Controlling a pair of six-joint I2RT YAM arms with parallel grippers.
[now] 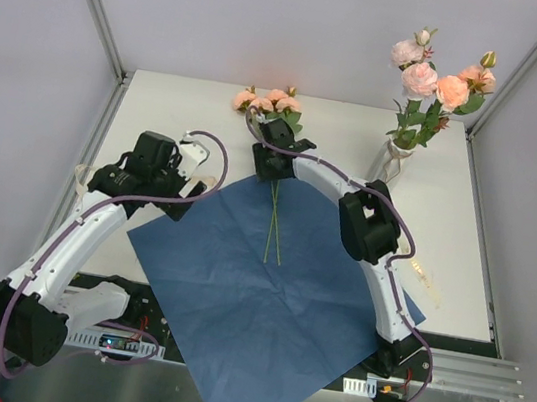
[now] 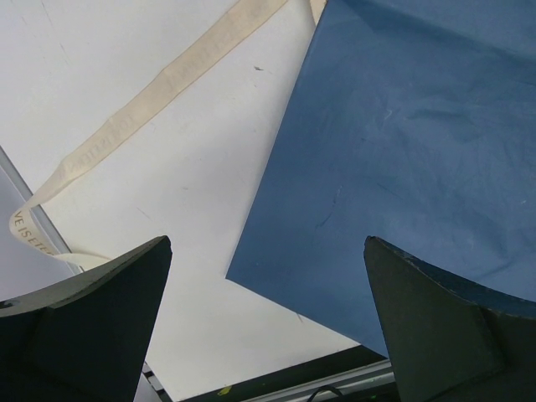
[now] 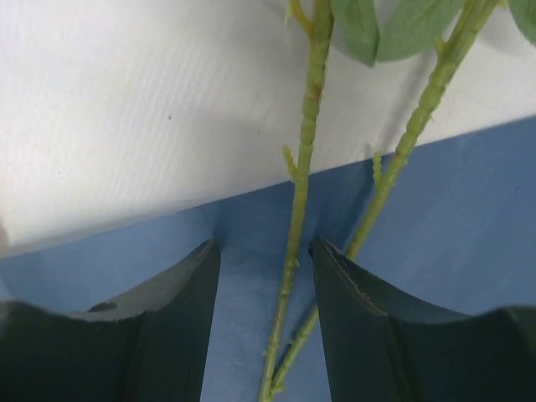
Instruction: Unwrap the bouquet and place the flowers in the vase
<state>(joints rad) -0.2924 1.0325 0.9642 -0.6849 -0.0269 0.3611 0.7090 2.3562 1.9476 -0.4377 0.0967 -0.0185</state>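
Looking down, I see paper (image 1: pixel 262 311) spread flat; two flowers (image 1: pixel 266 101) lie stems-on-paper, blooms toward the far edge; vase (image 1: pixel 392 165) upright far right; right gripper (image 3: pixel 264 247) narrow astride one stem (image 3: pixel 295 218), not pinching; left gripper (image 2: pixel 266 243) wide by ribbon (image 2: pixel 167 79).

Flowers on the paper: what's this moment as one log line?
right pincer: open, straddling a stem | left pincer: open, empty | vase: holds some flowers | paper: spread flat

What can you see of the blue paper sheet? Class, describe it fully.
The blue paper is a dark, matte, square sheet, faintly creased, spread open and flat on the white table, turned cornerwise like a diamond. Its near corner overhangs the table's front edge. Two thin green stems lie across its far corner.
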